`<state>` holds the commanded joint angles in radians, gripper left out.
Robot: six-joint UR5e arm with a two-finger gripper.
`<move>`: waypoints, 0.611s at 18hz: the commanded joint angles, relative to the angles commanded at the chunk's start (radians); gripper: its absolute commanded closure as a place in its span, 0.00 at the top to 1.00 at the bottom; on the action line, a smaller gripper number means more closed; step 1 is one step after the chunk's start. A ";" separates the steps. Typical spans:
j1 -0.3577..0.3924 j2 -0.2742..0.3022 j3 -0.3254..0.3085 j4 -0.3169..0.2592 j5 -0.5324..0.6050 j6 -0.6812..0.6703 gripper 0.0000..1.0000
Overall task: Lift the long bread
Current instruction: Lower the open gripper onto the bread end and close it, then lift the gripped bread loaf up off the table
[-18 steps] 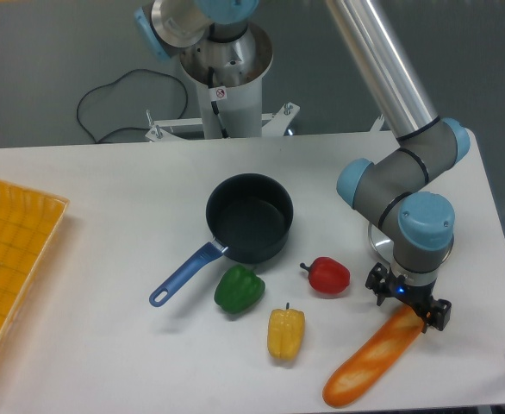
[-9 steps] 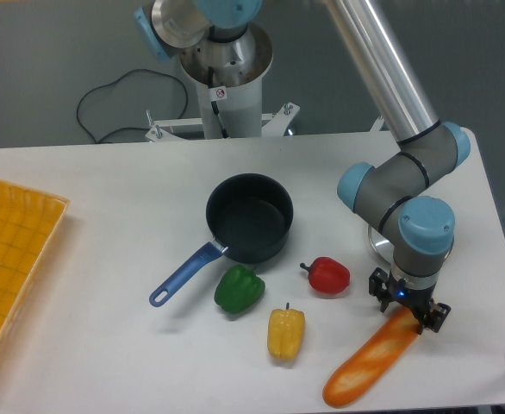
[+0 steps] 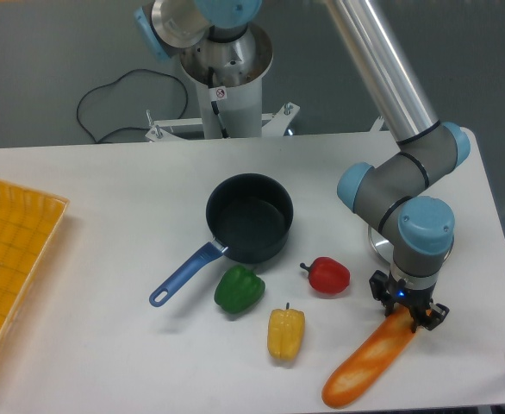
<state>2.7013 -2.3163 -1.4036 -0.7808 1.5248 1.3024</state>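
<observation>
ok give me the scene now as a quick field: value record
target: long bread, lying diagonally near the table's front edge
pincer: down over the bread's upper right end, fingers either side; grip cannot be confirmed
pot: dark, empty, blue handle pointing front-left
peppers: red, green, yellow, all in front of the pot
tray: yellow, at the left edge
table: white
</observation>
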 joint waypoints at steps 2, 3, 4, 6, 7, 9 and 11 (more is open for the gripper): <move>0.000 0.000 0.000 0.000 -0.002 -0.008 0.41; 0.000 0.002 0.000 0.000 -0.002 -0.008 0.41; 0.000 0.003 0.000 0.000 -0.002 -0.008 0.41; 0.000 0.006 0.000 0.000 -0.002 -0.008 0.41; 0.000 0.008 -0.002 0.000 -0.002 -0.008 0.41; 0.000 0.017 -0.003 -0.002 -0.002 -0.008 0.41; 0.002 0.028 -0.008 -0.003 -0.002 -0.006 0.41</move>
<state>2.7029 -2.2888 -1.4112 -0.7839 1.5232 1.2962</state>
